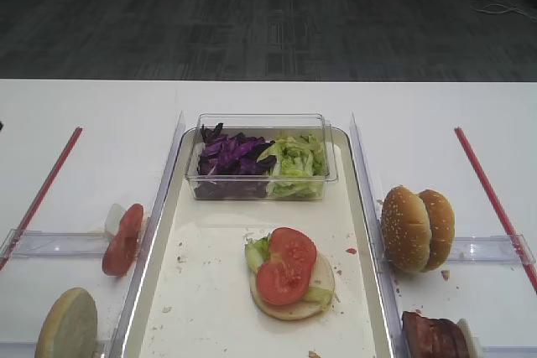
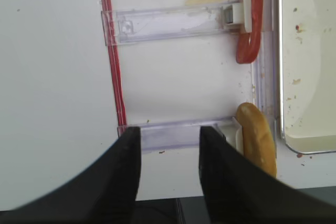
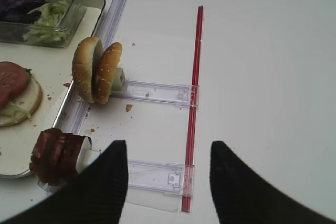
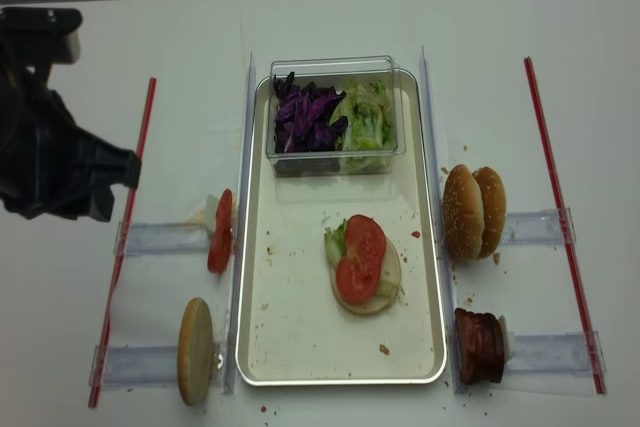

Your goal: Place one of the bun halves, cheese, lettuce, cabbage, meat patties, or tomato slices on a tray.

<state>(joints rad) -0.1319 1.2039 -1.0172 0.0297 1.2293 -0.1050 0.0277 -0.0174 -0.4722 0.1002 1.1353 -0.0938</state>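
Nearest the lens in the left wrist view, two dark fingers (image 2: 118, 177) of the left gripper (image 2: 169, 174), set moderately apart with nothing between them, hovering over a clear plastic rack (image 2: 178, 132) on the white table (image 2: 52, 77). Just right of those fingers, a bun half (image 2: 257, 140) standing on edge at the rack's end; farther ahead, a tomato slice (image 2: 251, 22) upright on a second rack, beside a red strip (image 2: 113, 51). Right gripper (image 3: 168, 182) likewise parted wide and holding nothing, its fingers (image 3: 102, 187) above bare table and a rack. Ahead and left of these fingers, stacked meat patties (image 3: 55, 156) on edge, then two seeded bun halves (image 3: 97, 69) upright together. Beyond, to their left, the tray (image 1: 210, 291) carrying a flat bun half (image 1: 294, 303) topped with lettuce (image 1: 256, 253) and two tomato slices (image 1: 285, 266). At the tray's far end, a clear box (image 1: 260, 157) with purple cabbage (image 1: 231, 157) and more lettuce. Crumbs, apparently, scattered on the tray.
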